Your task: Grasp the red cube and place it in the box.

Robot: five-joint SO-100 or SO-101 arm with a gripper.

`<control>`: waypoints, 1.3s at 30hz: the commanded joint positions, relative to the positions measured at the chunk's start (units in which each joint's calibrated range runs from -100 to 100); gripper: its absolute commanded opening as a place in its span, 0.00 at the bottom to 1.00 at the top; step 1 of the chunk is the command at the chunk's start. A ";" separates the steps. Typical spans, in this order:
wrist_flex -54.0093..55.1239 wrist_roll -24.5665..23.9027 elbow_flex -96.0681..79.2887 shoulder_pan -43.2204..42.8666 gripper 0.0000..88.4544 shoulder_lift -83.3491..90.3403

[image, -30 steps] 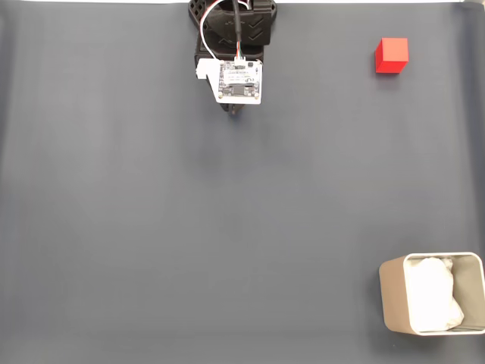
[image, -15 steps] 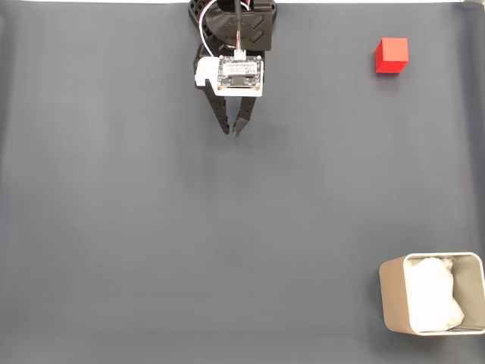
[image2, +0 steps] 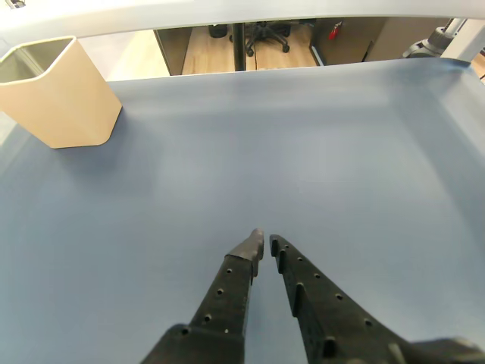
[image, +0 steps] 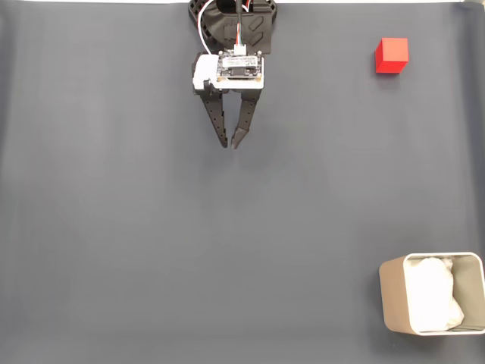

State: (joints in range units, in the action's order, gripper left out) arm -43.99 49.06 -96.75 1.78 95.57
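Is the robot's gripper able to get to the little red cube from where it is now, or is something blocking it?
Probably yes. Nothing lies on the mat between the gripper and the red cube in the fixed view. The fingertips are nearly together, so it must open first.

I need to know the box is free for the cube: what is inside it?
In the fixed view, white padding fills most of the box; no cube is in it. Whatever lies under the padding is covered.
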 commanded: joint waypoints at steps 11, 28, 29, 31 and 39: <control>7.76 0.93 15.91 -0.15 0.00 -11.43; 3.50 0.20 38.53 -0.57 0.00 -30.75; 2.85 0.15 40.08 -0.64 0.00 -31.97; 1.45 -0.15 43.19 -1.00 0.00 -34.31; -6.09 -1.07 55.87 -4.62 0.00 -42.88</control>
State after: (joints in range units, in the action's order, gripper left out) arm -48.45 48.18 -47.29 -1.26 54.67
